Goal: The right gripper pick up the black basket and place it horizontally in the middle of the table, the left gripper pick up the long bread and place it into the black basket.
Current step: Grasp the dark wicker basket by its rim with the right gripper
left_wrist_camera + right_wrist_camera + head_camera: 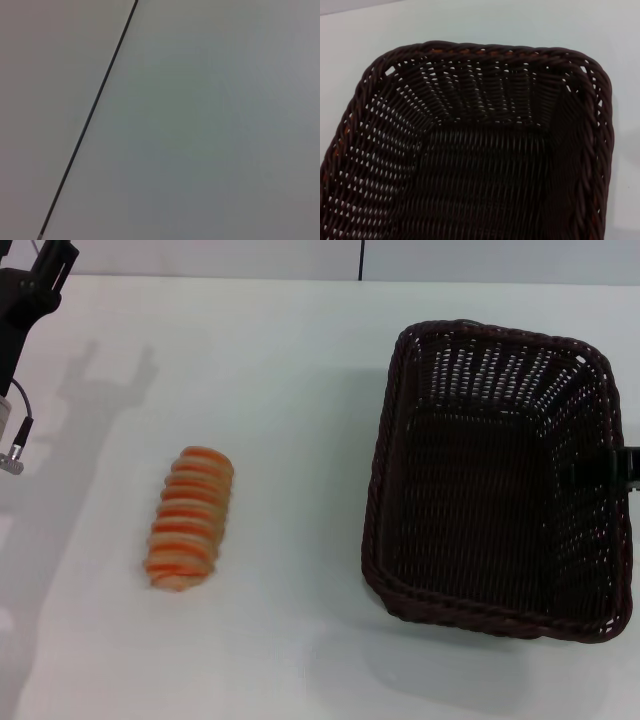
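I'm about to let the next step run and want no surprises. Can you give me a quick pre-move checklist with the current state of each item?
1. The black basket is empty inside: ok, both the head view and the right wrist view show only bare weave.
2. The right claw is at the basket's right wall: ok; whether it grips the rim: cannot tell.
3. The basket lies horizontally in the middle of the table: not ok, it sits to the right, long side running away from the robot.
4. The long bread is free on the table, apart from the basket: ok.
5. The left claw is clear of the bread: ok, it is up at the far left corner.
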